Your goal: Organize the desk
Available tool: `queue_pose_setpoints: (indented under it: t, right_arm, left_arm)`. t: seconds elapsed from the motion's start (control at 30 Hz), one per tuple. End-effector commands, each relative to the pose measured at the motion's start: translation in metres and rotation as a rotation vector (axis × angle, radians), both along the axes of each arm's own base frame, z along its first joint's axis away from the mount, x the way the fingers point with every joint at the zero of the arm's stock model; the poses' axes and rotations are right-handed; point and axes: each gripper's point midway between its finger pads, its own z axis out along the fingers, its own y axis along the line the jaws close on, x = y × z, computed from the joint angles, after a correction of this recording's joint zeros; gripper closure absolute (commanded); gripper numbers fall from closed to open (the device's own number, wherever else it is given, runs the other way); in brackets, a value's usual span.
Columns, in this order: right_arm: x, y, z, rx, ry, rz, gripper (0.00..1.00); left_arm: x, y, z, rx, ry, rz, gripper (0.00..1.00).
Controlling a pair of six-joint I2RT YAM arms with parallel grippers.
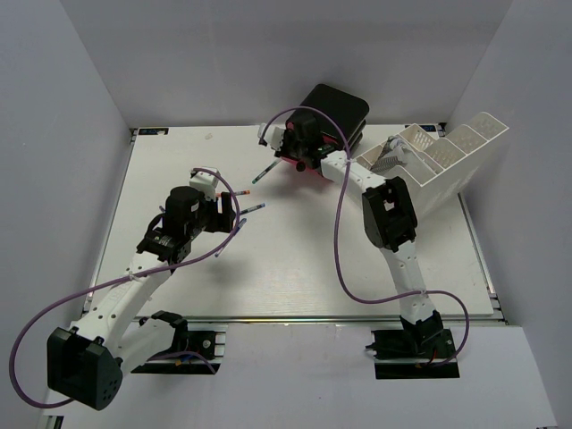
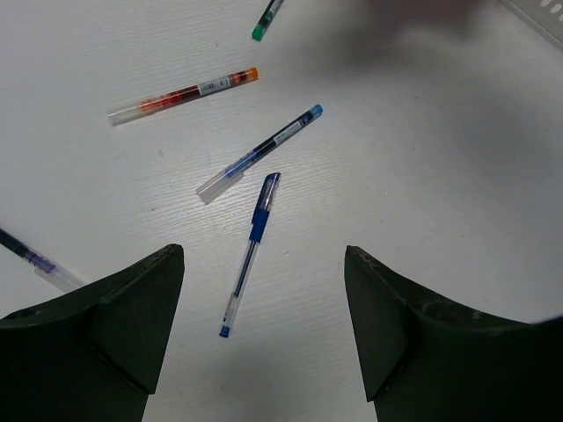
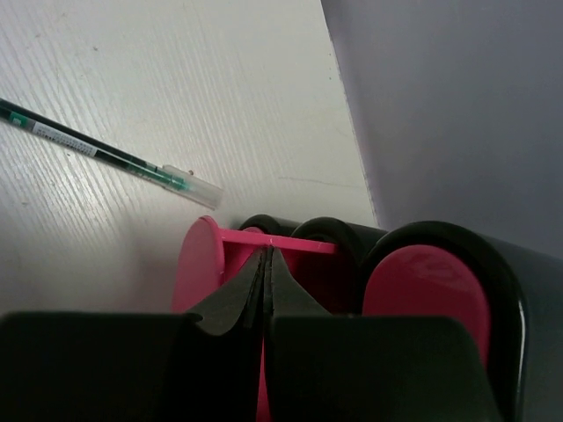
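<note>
My left fingers (image 2: pixel 396 334) stand wide apart with nothing in them, hanging above the desk (image 2: pixel 440 176), which spreads white beneath both arms. A blue pen (image 2: pixel 251 255) lies on the desk below the gap between them, one end reaching in between the two fingers and touching neither. Just beyond it is a capped pen (image 2: pixel 259 154), and farther out a red pen (image 2: pixel 182 95). At the far edge of that view I can see the end of a green pen (image 2: pixel 266 19), and a purple pen (image 2: pixel 35 261) pokes out past the left-hand finger. My right fingers (image 3: pixel 266 277) are pressed flat together, gripping nothing that I can see. Their tips sit right at a pink bar on the drawer unit (image 3: pixel 431 290), but the wrist view is too tight for me to say whether they touch it. The green pen lies off to their left on the desk. The tray (image 1: pixel 447 156) sits off to their right.
</note>
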Motion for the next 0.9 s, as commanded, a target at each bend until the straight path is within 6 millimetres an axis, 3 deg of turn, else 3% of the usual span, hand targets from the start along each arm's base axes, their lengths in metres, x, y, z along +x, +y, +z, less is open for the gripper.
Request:
queue_pose_setpoints:
  t: [0.0,0.37,0.57,0.63,0.7,0.87]
  right_arm:
    - [0.0,-0.001,0.064,0.074,-0.097,-0.013,1.0]
    - [-0.024,0.008,0.132,0.251,-0.08,0.049,1.0]
    - [-0.036,0.008,0.136,0.282,-0.026,0.061,1.0]
    - [-0.046,0.008,0.13,0.296,0.028,0.081,1.0]
    - [-0.063,0.011,0.137,0.345,0.099,0.118,1.0]
    - [-0.124,0.004,0.135,0.423,0.351,0.209,0.88]
  left_arm:
    - [0.004,0.0,0.025,-0.022,-0.066,0.004,0.17]
    - [0.004,0.0,0.025,-0.021,-0.067,0.007,0.17]
    - [0.004,0.0,0.025,-0.022,-0.066,0.008,0.17]
    - [0.004,0.0,0.025,-0.022,-0.066,0.008,0.17]
    - [0.004,0.0,0.025,-0.022,-0.066,0.008,0.17]
    - [0.004,-0.001,0.023,-0.022,-0.061,0.004,0.17]
